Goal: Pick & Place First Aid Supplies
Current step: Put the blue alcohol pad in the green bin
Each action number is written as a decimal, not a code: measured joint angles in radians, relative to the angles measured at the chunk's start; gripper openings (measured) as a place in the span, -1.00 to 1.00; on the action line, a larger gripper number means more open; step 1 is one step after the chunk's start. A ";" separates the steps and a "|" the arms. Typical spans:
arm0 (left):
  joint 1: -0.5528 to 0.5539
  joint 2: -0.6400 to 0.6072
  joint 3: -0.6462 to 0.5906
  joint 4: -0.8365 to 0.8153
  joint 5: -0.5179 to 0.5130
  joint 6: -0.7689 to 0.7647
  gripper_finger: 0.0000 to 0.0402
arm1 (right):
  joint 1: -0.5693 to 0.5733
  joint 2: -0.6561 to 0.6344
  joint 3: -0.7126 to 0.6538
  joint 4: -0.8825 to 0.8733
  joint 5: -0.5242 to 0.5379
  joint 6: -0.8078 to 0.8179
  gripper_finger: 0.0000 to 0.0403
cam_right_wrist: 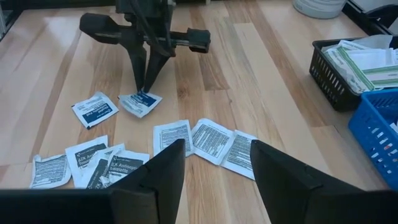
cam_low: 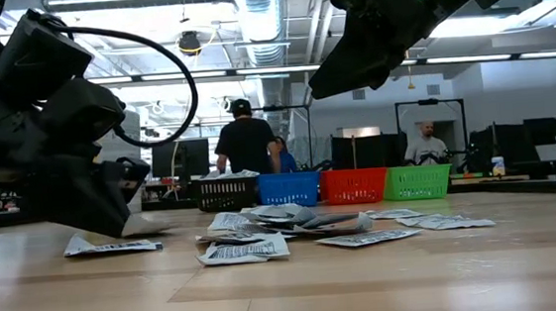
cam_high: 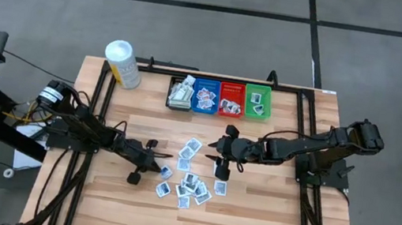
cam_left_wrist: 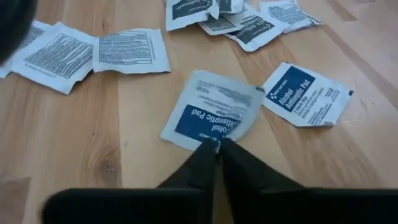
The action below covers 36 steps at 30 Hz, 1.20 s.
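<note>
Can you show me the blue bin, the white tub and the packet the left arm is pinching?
Blue bin (cam_high: 206,96): high view, its inside.
White tub (cam_high: 123,64): high view, its side.
Pinched packet (cam_left_wrist: 211,111): left wrist view, its printed middle.

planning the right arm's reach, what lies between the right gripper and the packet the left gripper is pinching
In the right wrist view, a row of face-down white packets lies on the wood between the right gripper and the blue-printed packet pinched by the left gripper.

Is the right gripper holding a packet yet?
No, the right gripper stands open and empty above the table, with the packets lying flat beneath it.
</note>
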 joint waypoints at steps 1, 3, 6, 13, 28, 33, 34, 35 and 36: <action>0.000 -0.001 0.000 -0.001 0.000 -0.008 -0.92 | 0.000 0.000 0.000 0.000 0.000 0.000 -0.13; 0.000 -0.002 0.000 -0.001 0.000 -0.025 -0.96 | 0.000 0.000 0.000 0.000 0.000 0.013 -0.13; 0.000 -0.001 -0.002 0.008 -0.002 -0.033 -0.97 | 0.000 0.000 0.000 0.000 0.000 0.027 -0.13; 0.033 -0.060 -0.008 0.024 -0.019 -0.027 -0.98 | 0.021 0.000 0.000 0.014 -0.001 -0.072 -0.12; 0.248 -0.354 -0.004 0.055 0.167 -0.100 -0.97 | -0.042 0.007 0.109 0.065 0.003 -0.453 -0.21; 0.346 -0.443 0.003 0.060 0.344 -0.268 -0.97 | -0.079 0.008 0.159 0.026 0.000 -0.497 -0.21; 0.358 -0.456 0.007 0.060 0.378 -0.300 -0.97 | -0.084 0.008 0.166 0.027 -0.001 -0.506 -0.21; 0.367 -0.465 0.014 0.060 0.412 -0.326 -0.98 | -0.089 0.008 0.171 0.026 -0.001 -0.507 -0.22; 0.371 -0.469 0.023 0.061 0.449 -0.349 -0.98 | -0.093 0.008 0.174 0.024 -0.001 -0.507 -0.22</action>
